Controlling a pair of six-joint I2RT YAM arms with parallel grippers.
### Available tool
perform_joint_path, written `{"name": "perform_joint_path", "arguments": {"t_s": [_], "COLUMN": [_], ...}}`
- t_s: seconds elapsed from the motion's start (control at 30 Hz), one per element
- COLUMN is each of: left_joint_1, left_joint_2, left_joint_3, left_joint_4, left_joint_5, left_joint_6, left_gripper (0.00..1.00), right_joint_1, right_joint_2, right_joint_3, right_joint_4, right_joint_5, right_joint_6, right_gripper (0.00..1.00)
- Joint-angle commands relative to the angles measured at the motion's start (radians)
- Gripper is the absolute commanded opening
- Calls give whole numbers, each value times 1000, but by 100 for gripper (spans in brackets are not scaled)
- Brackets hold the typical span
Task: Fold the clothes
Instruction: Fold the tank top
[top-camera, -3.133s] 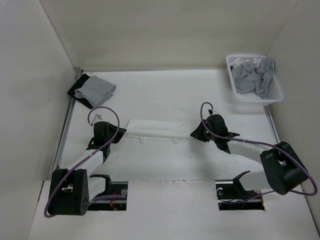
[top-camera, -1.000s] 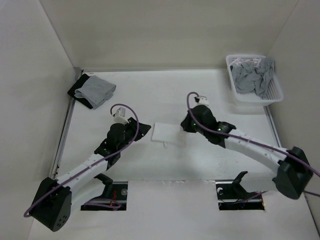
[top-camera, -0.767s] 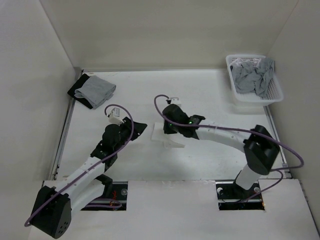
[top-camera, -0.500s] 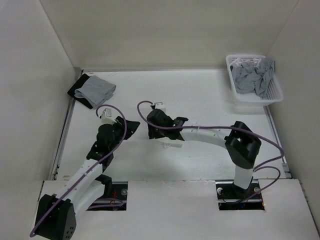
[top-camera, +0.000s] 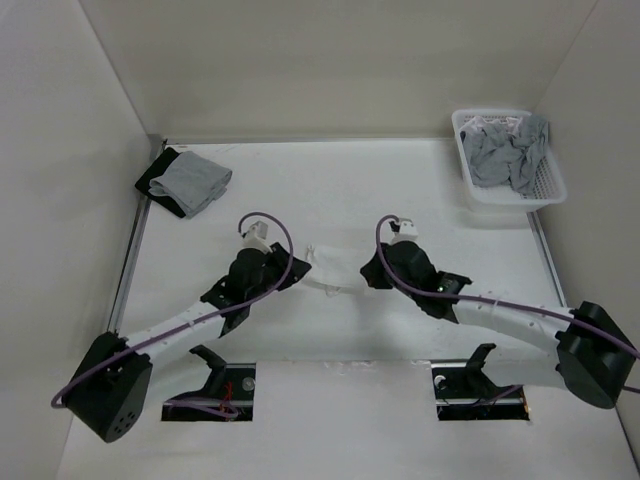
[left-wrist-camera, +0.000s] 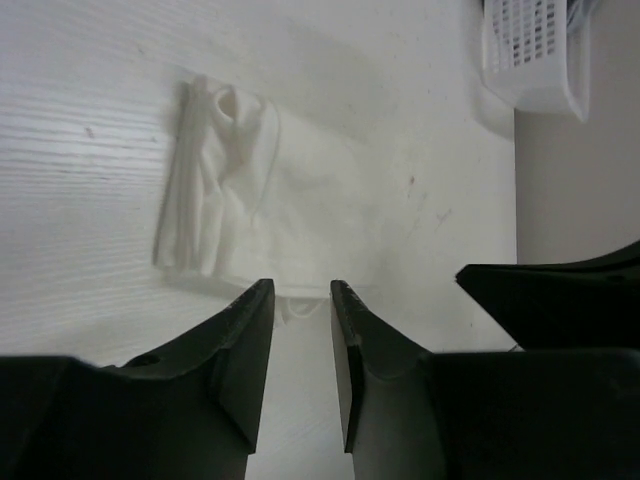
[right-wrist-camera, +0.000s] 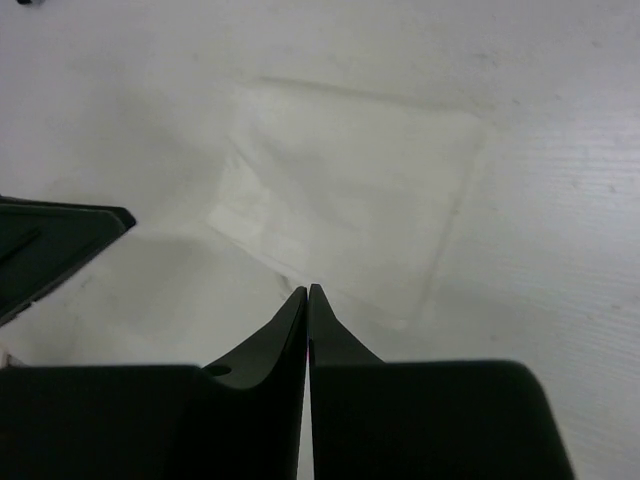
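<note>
The plain white thin-fabric sleeveless top lies folded into a small bundle on the white table, between the two grippers. The left gripper is just beside one edge, its black fingers parted by a narrow gap with nothing clamped. The right gripper faces the opposite edge, fingers pressed together and empty. A white plastic mesh basket holding crumpled grey garments sits in the far right corner.

white top partly covered in top view, basket cut off at left wrist view's edge
</note>
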Motion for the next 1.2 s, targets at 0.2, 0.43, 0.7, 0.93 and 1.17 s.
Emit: {"name": "perform_joint_path", "arguments": {"t_s": [0.2, 0.43, 0.7, 0.93, 1.17], "left_joint_1": [-156, -112, -86, -58, -53], "left_joint_2": [291, 374, 387, 444, 423], "left_joint_3": [137, 62, -2, -22, -45], "left_joint_4": [217, 243, 278, 330, 338], "left_joint_5": [-117, -140, -137, -90, -85], "left_joint_6": [60, -2, -6, -19, -25], "left_gripper": [11, 11, 13, 13, 14], "right_joint_1": [-97, -99, -80, -110, -159], "right_joint_2": [-18, 315, 571, 719, 822], "right_joint_3": [-143, 61, 238, 353, 424], "right_joint_4": [329, 458, 481, 492, 516], "right_joint_5": [-205, -288, -370, -418, -414], "right_joint_6": [34, 40, 66, 86, 119], "right_gripper": [4, 4, 4, 4, 4]}}
